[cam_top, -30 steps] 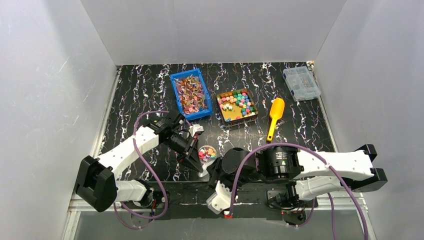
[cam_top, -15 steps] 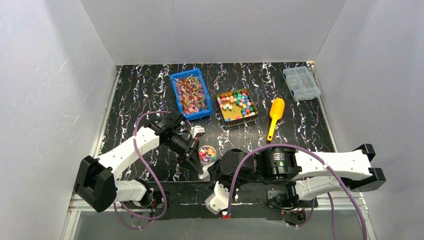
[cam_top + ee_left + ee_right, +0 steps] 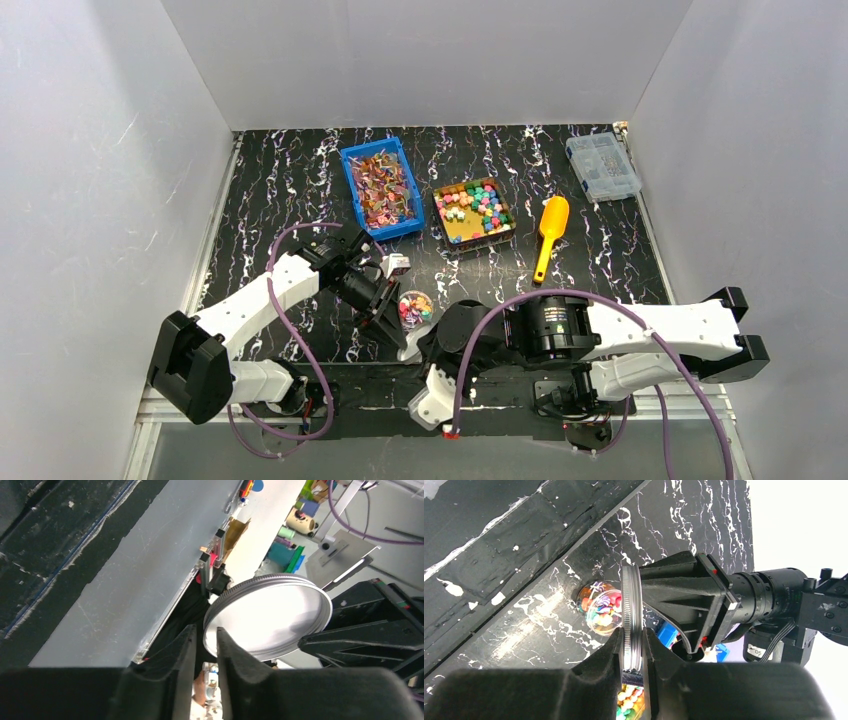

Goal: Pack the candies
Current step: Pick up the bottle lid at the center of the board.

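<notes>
The candies (image 3: 474, 212), small bright cubes, fill a brown tray at the back centre. More candies fill a small clear jar (image 3: 414, 307) on the table, which also shows in the right wrist view (image 3: 601, 607). My right gripper (image 3: 418, 346) (image 3: 631, 635) is shut on a round metal lid (image 3: 630, 605), held on edge just near the jar. My left gripper (image 3: 392, 330) (image 3: 206, 630) points at the lid's face (image 3: 270, 615). Its fingers stand almost together with a narrow gap, and nothing shows clamped between them.
A blue bin (image 3: 381, 188) of foil-wrapped sweets stands left of the tray. An orange scoop (image 3: 549, 236) lies right of the tray. A clear lidded box (image 3: 602, 166) sits at the back right. Both grippers crowd the table's near edge beside the jar.
My right arm has stayed in about the same place with the lid. The left gripper has edged a little toward the lid. The jar has not moved.
</notes>
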